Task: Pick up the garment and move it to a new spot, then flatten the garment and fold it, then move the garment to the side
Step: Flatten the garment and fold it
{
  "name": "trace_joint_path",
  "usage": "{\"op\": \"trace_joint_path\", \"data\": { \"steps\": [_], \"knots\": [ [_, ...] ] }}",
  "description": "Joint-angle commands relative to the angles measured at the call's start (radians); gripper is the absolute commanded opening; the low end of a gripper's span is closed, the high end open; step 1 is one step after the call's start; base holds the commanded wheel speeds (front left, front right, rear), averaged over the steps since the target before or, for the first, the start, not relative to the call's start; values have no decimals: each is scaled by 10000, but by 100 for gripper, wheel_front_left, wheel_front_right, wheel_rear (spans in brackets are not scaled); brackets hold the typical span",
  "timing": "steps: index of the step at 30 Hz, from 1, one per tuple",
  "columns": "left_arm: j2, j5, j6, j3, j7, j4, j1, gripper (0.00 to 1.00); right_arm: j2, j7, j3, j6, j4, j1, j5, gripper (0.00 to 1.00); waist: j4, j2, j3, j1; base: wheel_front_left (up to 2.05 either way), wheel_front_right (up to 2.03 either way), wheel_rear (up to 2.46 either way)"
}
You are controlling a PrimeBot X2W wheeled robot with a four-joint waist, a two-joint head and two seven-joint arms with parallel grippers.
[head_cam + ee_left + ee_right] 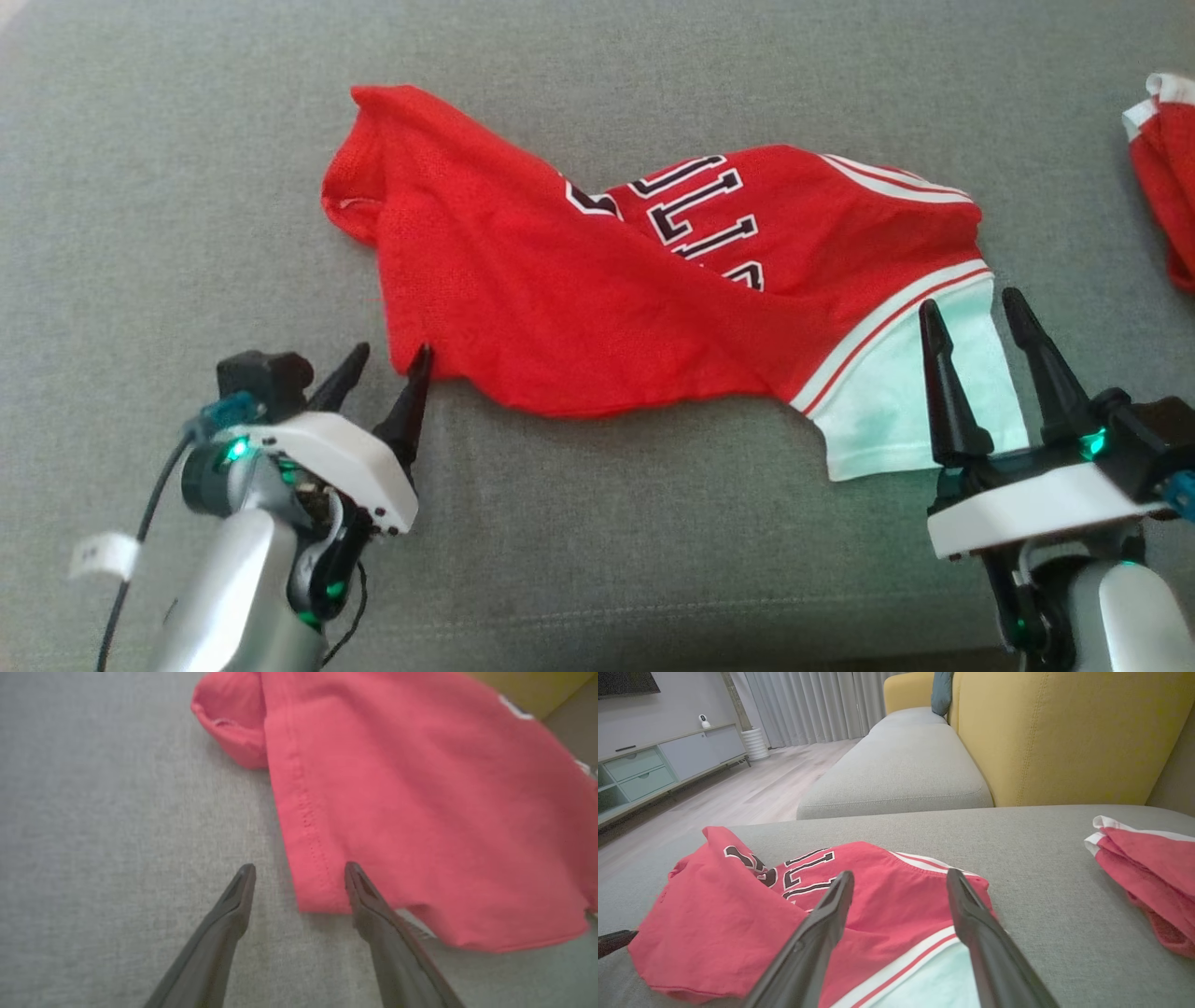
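The grey sofa cushion point(140, 187) carries the red garment point(523, 280), twisted and lapped over itself, just ahead of both grippers. The left gripper point(392, 352), fingers apart, sits at the near hem corner. The right gripper point(971, 303), also apart, hovers over the white panel. To flatten it evenly, I would pinch both corners low, then draw them apart.

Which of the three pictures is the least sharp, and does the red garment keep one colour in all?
Left wrist view: softest, the garment blurred and washed to pink. Head view: slightly hazy, stronger red, the white panel tinted greenish. Right wrist view: sharpest, the lettering crisp, though the wide lens seems to bow the sofa edges.
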Motion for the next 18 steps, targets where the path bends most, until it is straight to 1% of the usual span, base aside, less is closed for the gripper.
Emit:
{"op": "trace_joint_path", "data": {
  "steps": [1,7,8,9,10,12,15,18],
  "knots": [
    [172,-203,-147,321,232,108,-548,100,-159,-51,263,39,-298,-330,112,100,-69,0,97,0,0,0,0],
    [285,-321,-442,10,662,940,-1031,100,-144,-107,269,39,-240,-405,157,100,-164,0,221,0,0,0,0],
    [309,-302,-496,-101,705,988,-1075,75,-142,-112,264,39,-235,-409,157,100,-173,0,232,0,0,0,0],
    [328,-274,-546,-233,757,1011,-1104,34,-139,-119,252,39,-231,-411,158,100,-175,0,241,0,0,0,0],
    [352,-241,-591,-379,828,1026,-1118,0,-137,-127,237,39,-227,-409,157,100,-171,0,245,0,0,0,0],
    [459,-48,-630,-645,918,1065,-1160,0,-131,-139,197,39,-236,-401,166,100,-150,0,270,0,0,0,0],
    [509,98,-594,-758,864,1066,-1187,0,-123,-147,164,39,-234,-413,169,100,-128,0,278,0,0,0,0],
    [579,371,-338,-763,415,856,-1201,0,-111,-150,143,39,-229,-407,164,100,-85,0,255,0,0,0,0]
  ]
}}
